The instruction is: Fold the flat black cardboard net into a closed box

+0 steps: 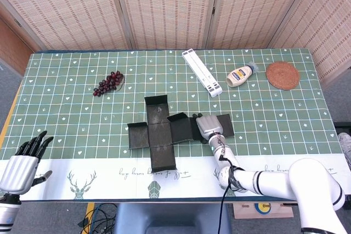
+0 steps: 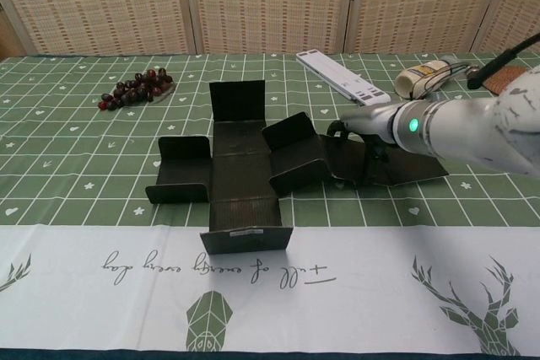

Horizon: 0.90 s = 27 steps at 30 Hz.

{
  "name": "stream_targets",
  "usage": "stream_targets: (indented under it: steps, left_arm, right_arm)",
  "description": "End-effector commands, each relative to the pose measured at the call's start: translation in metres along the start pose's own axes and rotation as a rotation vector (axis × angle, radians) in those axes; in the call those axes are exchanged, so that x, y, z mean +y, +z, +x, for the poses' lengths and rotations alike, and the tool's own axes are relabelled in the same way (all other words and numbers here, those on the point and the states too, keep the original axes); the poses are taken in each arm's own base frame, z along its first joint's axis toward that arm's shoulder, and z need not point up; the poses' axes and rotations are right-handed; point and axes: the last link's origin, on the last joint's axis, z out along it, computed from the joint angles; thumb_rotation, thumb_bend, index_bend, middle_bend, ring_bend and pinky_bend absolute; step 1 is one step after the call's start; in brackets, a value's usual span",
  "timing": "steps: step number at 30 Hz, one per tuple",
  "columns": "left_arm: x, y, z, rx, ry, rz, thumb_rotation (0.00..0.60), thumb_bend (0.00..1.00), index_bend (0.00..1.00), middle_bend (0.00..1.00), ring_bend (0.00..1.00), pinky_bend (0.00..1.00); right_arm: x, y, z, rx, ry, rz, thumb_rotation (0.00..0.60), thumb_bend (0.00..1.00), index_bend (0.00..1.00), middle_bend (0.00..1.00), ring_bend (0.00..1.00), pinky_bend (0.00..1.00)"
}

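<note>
cardboard net (image 1: 164,132) | right hand (image 1: 207,127) presses it, grasp unclear; left hand (image 1: 21,159) fingers spread, head view only

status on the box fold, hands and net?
Right hand presses on the net's right arm, fingers down. Left hand idle at the near table edge, fingers apart. Cardboard net mostly flat, flaps part-raised, not closed. Nothing blocking; grapes well away.

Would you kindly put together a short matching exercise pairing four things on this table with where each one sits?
Things:
1. grapes
2. woven coaster
3. black cardboard net
4. right hand

Places:
A. far right corner of the table
B. middle of the table, near the front
C. on the net's right-hand panel
D. far left of the net

Pairs: 1-D, 2-A, 3-B, 4-C
</note>
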Motion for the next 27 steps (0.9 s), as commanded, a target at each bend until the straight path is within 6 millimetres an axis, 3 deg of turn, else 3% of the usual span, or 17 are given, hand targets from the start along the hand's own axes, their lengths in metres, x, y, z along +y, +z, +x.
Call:
stream_targets:
  steps: [1, 6, 8, 11, 15, 20, 27]
  left_arm:
    - [0.009, 0.021, -0.002, 0.032, -0.023, -0.047, 0.6, 0.11, 0.19, 0.09, 0.18, 0.23]
    - [0.033, 0.067, -0.01, 0.09, -0.044, -0.163, 0.6, 0.11, 0.35, 0.27, 0.45, 0.48]
    - [0.043, 0.084, -0.015, 0.098, -0.038, -0.204, 0.6, 0.11, 0.4, 0.33, 0.6, 0.68]
    - [0.065, 0.111, -0.025, 0.109, 0.013, -0.293, 0.6, 0.12, 0.43, 0.38, 0.74, 0.86]
    - [0.088, 0.135, -0.043, 0.078, 0.043, -0.347, 0.6, 0.12, 0.36, 0.38, 0.78, 0.9]
    - [0.107, 0.156, -0.066, 0.018, 0.098, -0.349, 0.6, 0.1, 0.15, 0.24, 0.76, 0.9]
    - [0.116, 0.17, -0.086, -0.016, 0.165, -0.331, 0.6, 0.09, 0.04, 0.19, 0.72, 0.91]
  right_arm:
    - [0.003, -0.002, 0.004, 0.043, 0.02, 0.011, 0.6, 0.34, 0.24, 0.28, 0.76, 0.92]
    - [0.009, -0.003, 0.005, 0.085, 0.043, 0.034, 0.6, 0.35, 0.27, 0.3, 0.77, 0.92]
    - [0.01, -0.003, 0.005, 0.098, 0.05, 0.041, 0.6, 0.35, 0.27, 0.31, 0.78, 0.92]
    - [0.011, -0.003, 0.004, 0.118, 0.055, 0.053, 0.6, 0.35, 0.27, 0.31, 0.78, 0.92]
    - [0.012, -0.003, 0.001, 0.138, 0.045, 0.071, 0.6, 0.35, 0.27, 0.31, 0.78, 0.92]
    - [0.011, -0.004, -0.003, 0.183, 0.016, 0.102, 0.6, 0.35, 0.27, 0.31, 0.78, 0.92]
    - [0.015, -0.008, -0.011, 0.263, -0.027, 0.154, 0.6, 0.35, 0.27, 0.31, 0.78, 0.92]
